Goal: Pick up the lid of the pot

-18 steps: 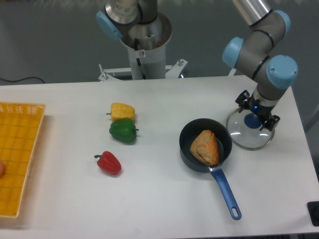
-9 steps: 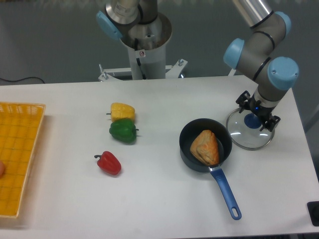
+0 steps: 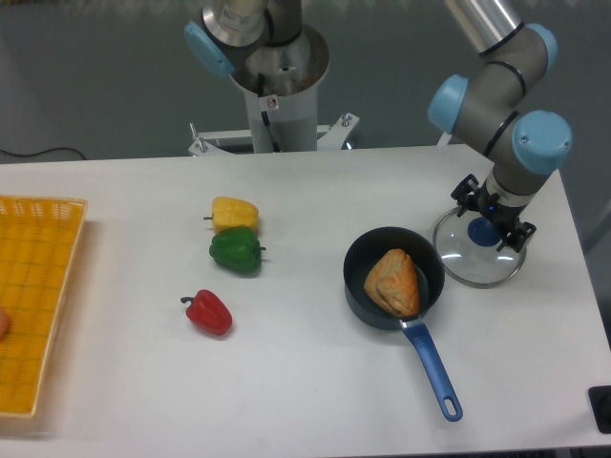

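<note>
White bench (image 3: 277, 391) before you: your gripper (image 3: 495, 216) stands open over the pot lid (image 3: 474, 270) (blue knob (image 3: 484, 232) between its fingers), toward the right edge, beside the black pan (image 3: 359, 303).

The spread gripper (image 3: 493, 216) hangs over the blue-knobbed pot lid (image 3: 477, 268)

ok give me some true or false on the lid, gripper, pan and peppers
1. The gripper is at the lid. True.
2. The red pepper is inside the pan. False: it lies on the table; a brown lump is in the pan.
3. The green pepper lies between the yellow pepper and the red one. True.
4. The lid covers the pan. False: it is beside it.
</note>
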Controlling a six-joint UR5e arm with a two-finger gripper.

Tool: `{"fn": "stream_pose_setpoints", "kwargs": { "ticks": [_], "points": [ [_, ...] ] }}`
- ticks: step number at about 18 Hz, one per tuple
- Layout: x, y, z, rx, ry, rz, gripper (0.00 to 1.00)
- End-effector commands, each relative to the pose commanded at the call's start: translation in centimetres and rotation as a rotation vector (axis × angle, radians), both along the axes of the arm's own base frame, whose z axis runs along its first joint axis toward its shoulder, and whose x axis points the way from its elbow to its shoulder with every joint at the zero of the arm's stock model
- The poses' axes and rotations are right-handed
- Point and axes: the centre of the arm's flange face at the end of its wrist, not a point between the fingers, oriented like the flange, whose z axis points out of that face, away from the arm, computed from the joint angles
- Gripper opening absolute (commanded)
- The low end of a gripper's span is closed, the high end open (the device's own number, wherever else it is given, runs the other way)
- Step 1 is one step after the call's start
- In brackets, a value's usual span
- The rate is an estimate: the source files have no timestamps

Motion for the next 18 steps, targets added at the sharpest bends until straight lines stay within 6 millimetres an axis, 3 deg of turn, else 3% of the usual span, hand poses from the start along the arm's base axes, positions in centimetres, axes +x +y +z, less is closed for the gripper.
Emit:
{"fn": "stream_pose_setpoints", "kwargs": {
  "ticks": [4,8,12,18],
  "points": [
    [0.0,-0.02,-0.11,-0.002,-0.003,-0.002,0.91],
    [-0.03,-0.02,-0.06,-0.004,-0.002,-0.002,0.76],
    [-0.16,-0.01,0.01,-0.005,-0.002,-0.002,0.69],
    [-0.4,0.05,0.04,-0.005,-0.001,0.0,0.67]
  ]
}}
